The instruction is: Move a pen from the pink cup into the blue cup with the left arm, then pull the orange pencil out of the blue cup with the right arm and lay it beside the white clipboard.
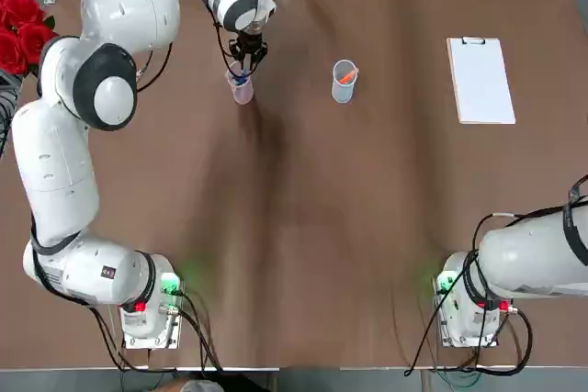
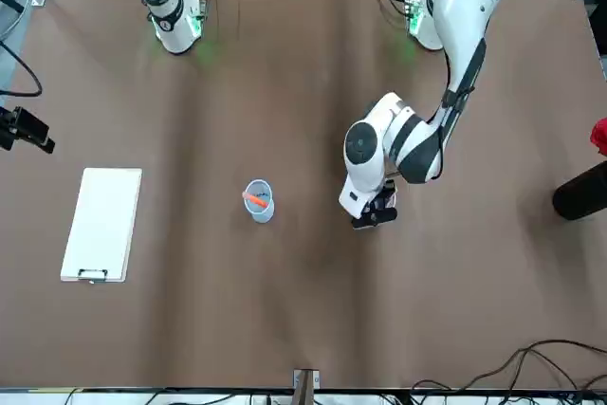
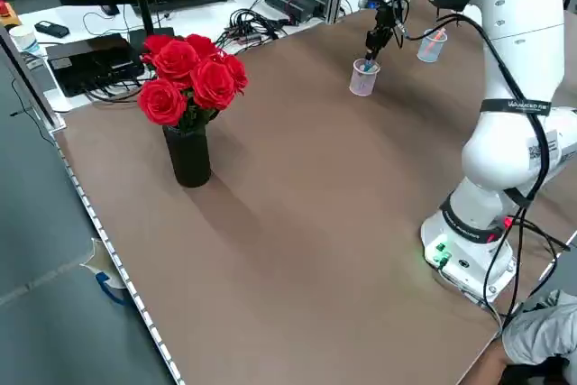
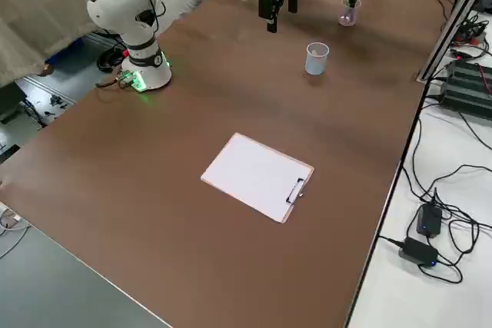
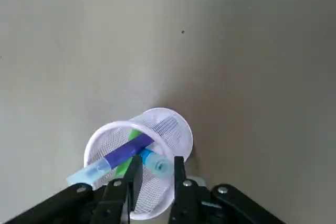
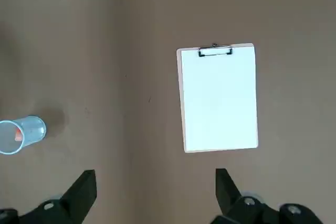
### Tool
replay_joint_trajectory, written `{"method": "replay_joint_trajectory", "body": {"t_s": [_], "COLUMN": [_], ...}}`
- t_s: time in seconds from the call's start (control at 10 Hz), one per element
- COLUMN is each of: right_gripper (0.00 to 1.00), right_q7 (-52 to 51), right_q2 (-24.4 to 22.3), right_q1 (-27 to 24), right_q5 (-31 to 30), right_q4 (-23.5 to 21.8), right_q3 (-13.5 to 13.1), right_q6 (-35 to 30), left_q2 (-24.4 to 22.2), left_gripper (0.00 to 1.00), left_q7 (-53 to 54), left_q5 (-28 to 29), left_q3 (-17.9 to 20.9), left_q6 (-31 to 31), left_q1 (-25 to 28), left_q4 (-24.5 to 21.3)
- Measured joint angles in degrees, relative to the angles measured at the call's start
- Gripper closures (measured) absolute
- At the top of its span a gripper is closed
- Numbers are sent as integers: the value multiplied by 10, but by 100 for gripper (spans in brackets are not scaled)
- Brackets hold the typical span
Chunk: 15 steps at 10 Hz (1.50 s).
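The left gripper (image 5: 155, 179) stands over the pink cup (image 1: 242, 89), near the bench's far edge on the robot's left half. Its fingers (image 5: 132, 177) are narrowed about the top of the blue pen (image 5: 156, 164), nearly closed; a firm hold cannot be confirmed. A purple pen (image 5: 126, 150) leans alongside in the same cup. Recommended: seat the grip fully, then lift straight up so the light cup is not dragged or tipped. The blue cup (image 1: 344, 80), holding the orange pencil (image 1: 347, 76), stands between the pink cup and the white clipboard (image 1: 480, 80). The right gripper (image 6: 155, 192) is parked, fingers wide and empty.
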Motion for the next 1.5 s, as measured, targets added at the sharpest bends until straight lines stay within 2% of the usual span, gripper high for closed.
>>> {"method": "replay_joint_trajectory", "body": {"t_s": [0.2,0.4,0.9,1.3,1.5], "right_gripper": [0,0,0,0,0], "right_q7": [0,0,0,0,0], "right_q2": [0,0,0,0,0], "right_q1": [0,0,0,0,0], "right_q5": [0,0,0,0,0], "right_q4": [0,0,0,0,0], "right_q3": [0,0,0,0,0], "right_q6": [0,0,0,0,0], "left_q2": [0,-1,-20,-89,-116], "left_gripper": [79,82,83,83,83], "left_q7": [0,0,0,-18,-41], "left_q5": [3,7,7,-10,-40], "left_q3": [0,0,0,-6,-31], "left_q6": [0,0,-24,-34,-36], "left_q1": [1,3,6,5,4], "left_q4": [1,3,4,15,46]}}
